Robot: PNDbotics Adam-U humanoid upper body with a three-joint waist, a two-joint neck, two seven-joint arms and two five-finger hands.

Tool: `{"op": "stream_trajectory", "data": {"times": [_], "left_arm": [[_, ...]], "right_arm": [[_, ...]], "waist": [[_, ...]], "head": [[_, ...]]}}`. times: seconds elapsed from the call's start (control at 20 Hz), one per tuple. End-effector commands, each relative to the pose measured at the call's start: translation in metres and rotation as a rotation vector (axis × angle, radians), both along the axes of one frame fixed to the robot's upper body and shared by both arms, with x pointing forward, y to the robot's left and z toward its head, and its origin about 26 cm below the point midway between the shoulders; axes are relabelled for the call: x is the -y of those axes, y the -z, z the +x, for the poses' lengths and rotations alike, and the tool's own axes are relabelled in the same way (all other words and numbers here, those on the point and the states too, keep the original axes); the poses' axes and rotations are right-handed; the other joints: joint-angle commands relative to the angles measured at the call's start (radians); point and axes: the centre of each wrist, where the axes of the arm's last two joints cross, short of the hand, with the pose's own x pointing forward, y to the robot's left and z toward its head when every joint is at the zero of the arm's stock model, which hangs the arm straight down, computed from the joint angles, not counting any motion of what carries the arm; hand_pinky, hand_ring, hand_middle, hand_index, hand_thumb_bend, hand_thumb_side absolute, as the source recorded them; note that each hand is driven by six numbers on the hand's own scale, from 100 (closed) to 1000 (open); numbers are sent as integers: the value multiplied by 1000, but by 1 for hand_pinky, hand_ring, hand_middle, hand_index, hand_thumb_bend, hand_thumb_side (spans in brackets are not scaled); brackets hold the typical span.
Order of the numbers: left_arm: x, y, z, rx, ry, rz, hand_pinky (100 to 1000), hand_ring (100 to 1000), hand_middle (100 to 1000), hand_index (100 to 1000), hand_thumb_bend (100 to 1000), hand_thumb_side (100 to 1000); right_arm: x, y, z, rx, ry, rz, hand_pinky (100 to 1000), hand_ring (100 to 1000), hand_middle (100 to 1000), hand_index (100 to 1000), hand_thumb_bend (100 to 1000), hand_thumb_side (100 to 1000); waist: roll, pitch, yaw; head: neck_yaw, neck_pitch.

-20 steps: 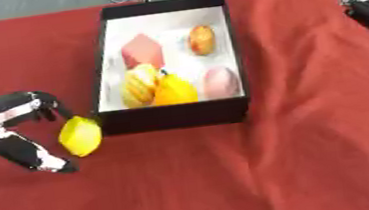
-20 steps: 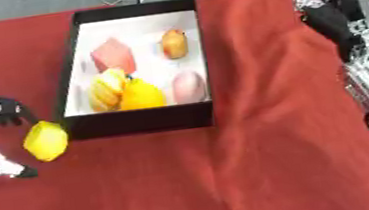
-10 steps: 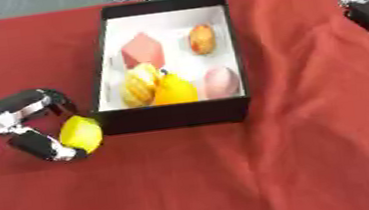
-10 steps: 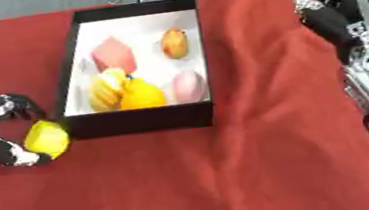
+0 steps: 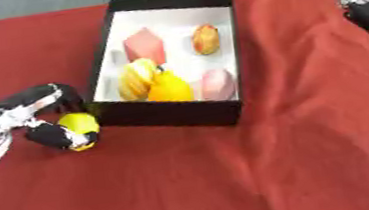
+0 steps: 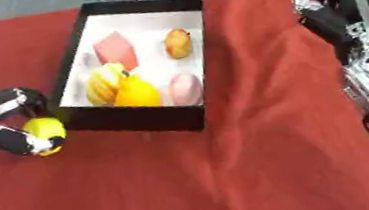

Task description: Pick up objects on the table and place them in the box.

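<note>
Left hand (image 5: 27,121) curled round yellow fruit (image 5: 79,130) near bench's left edge, just beside box (image 5: 168,114) wall, ready for lift over. Right hand (image 6: 334,5) idle at far right edge, fingers relaxed apart.

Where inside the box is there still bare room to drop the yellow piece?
The box is crowded along its near wall, where three pieces sit together. Bare white floor lies along the far wall, and between the pink block and the orange piece. The left hand holds the yellow piece.
</note>
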Motion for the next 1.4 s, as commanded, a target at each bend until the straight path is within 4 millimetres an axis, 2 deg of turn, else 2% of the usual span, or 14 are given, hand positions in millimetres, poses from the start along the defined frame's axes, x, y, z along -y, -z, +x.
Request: {"op": "stream_trajectory", "data": {"times": [0.05,0.2,0.3,0.5,0.55,0.6,0.7,0.8,0.95,1.1,1.25,1.4], "left_arm": [[-13,-13,-2,22,-3,79,780,758,749,745,529,346],[-19,-13,-3,25,-1,120,789,765,755,771,578,354],[-22,-15,-4,34,5,136,787,762,750,761,575,336],[-23,-16,-2,38,-6,119,760,743,711,689,447,315],[-22,-16,-2,38,-10,107,758,742,709,686,439,314],[-21,-16,-2,38,-14,93,739,726,679,659,366,294],[-20,-14,-1,37,-22,67,723,705,646,620,288,275],[-19,-13,0,33,-26,49,697,673,613,562,169,218],[-20,-21,-3,58,-5,33,671,654,601,524,144,122],[-18,-52,-15,153,65,18,667,653,601,512,147,100],[-3,-110,-40,347,187,-13,666,656,603,516,166,100],[20,-156,-60,499,296,-72,661,655,603,520,185,100]], "right_arm": [[5,-9,0,26,8,-9,948,753,771,841,100,196],[5,-8,0,22,7,-10,949,753,772,841,100,196],[5,-8,-1,21,7,-10,949,753,772,841,100,197],[4,-8,0,20,2,-7,949,754,772,842,100,198],[4,-7,0,19,0,-7,949,754,772,842,100,198],[4,-7,0,19,-1,-7,950,754,773,842,100,199],[4,-7,-1,18,-2,-7,950,754,773,842,100,203],[4,-7,-1,18,-3,-5,950,754,773,843,100,207],[4,-8,-1,22,-3,-8,950,754,773,843,100,207],[5,-11,-2,30,-1,-13,950,755,774,843,100,204],[9,-15,-4,45,10,-16,950,755,773,843,100,199],[13,-19,-5,63,24,-14,950,755,773,843,100,192]], "waist": [[2,-13,1],[3,-14,4],[3,-14,6],[1,-14,8],[1,-14,8],[0,-14,8],[-2,-14,8],[-3,-13,7],[-3,-14,7],[-2,-15,8],[0,-18,11],[3,-24,14]], "head": [[4,-2],[4,-2],[5,-2],[8,-2],[8,-2],[8,-2],[9,-2],[8,-2],[7,-2],[2,-2],[-4,-2],[-10,-2]]}}
